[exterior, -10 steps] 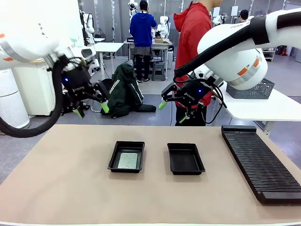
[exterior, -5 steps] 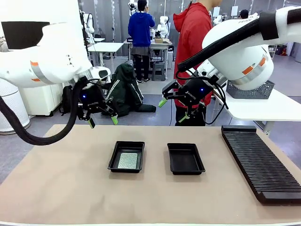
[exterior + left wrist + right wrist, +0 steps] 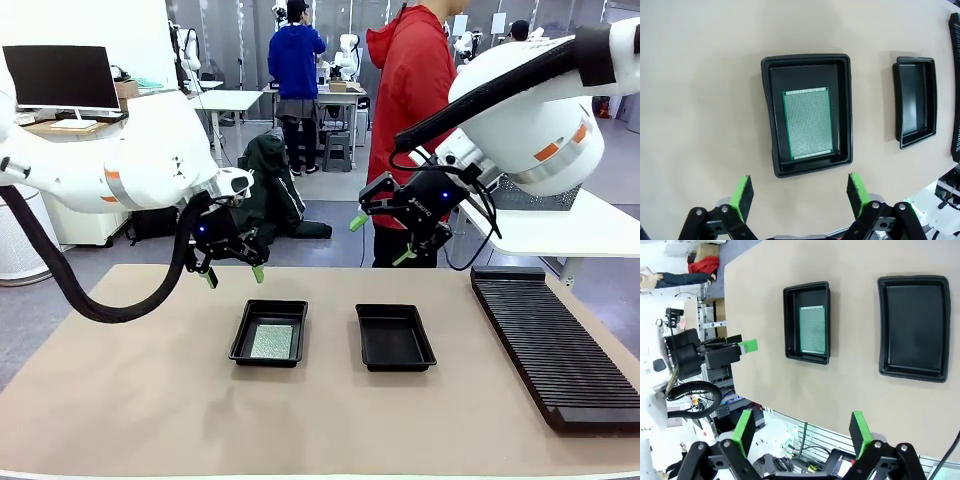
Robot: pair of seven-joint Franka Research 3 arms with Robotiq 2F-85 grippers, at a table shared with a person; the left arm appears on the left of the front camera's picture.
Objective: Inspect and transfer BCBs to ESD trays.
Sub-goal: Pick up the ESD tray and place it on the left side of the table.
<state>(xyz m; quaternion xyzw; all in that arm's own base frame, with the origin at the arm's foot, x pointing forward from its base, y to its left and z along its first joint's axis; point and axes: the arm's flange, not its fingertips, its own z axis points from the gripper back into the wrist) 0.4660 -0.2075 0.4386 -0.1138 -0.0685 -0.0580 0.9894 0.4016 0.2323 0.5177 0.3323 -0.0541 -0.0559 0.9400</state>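
Both wide, empty: left tool [image 3: 234,276] overlooks the BCB [image 3: 807,122] in its ESD tray [image 3: 805,58], presumably inspecting; right tool [image 3: 380,240] hangs aside.

The robot's glossy white, bulbous-jointed left arm [image 3: 140,160] and right arm [image 3: 530,110] each wore short orange bands [image 3: 115,186] near a joint, with a thick black ribbed hose [image 3: 60,285] looping from the left and a slimmer black cable [image 3: 480,92] running along the right. Each ended in a black two-finger unit, the left gripper [image 3: 235,277] and the right gripper [image 3: 380,240], marked by a small blue light [image 3: 203,229] on the body and bright-green fingertip pads [image 3: 743,190]. From the wrist cameras, the black finger linkages [image 3: 715,225] were seen pinned with small silver screws [image 3: 696,212].
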